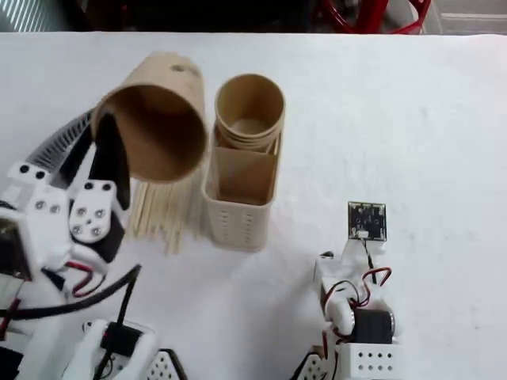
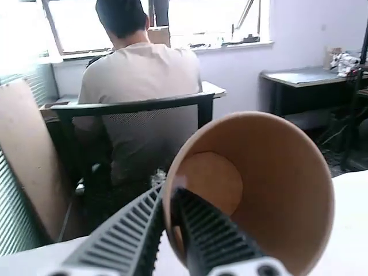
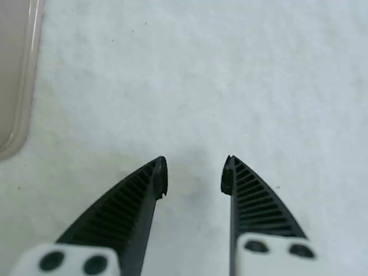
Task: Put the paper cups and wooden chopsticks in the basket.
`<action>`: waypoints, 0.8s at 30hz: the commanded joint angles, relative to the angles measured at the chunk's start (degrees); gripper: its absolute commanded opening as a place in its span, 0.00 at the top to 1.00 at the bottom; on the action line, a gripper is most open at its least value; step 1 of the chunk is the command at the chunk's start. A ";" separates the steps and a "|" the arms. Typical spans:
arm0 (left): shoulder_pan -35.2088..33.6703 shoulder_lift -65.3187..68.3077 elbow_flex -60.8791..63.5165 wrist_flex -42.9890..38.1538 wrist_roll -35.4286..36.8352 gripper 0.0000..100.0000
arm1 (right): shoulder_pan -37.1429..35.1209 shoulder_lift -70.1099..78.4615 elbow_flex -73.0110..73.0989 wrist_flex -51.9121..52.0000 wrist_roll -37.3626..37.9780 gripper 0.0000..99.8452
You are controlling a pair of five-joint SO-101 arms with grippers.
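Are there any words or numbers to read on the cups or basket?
No readable words or numbers anywhere.
The brown paper cup in the left gripper: plain.
The stacked brown paper cups in the beige slotted basket: plain.
The small dark circuit board: marks too small to read.

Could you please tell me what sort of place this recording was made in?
Most likely an office or lab workroom. Beyond the white table stand a mesh office chair and a dark desk by the wall, with a wide window and a cluttered sill behind.
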 commanded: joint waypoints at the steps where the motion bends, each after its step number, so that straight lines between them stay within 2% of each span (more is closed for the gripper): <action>1: 4.62 5.49 1.49 -5.01 -0.44 0.98 | -0.31 -0.48 0.53 0.40 0.44 0.84; 10: 5.67 17.19 1.93 -11.52 -0.53 0.98 | -0.31 -0.48 0.53 0.40 0.44 0.84; 16: 5.67 23.60 1.85 -11.60 -0.35 0.98 | -0.31 -0.48 0.53 0.40 0.44 0.84; 24: 5.67 25.19 2.02 -10.20 -0.44 0.98 | -0.31 -0.48 0.53 0.40 0.44 0.84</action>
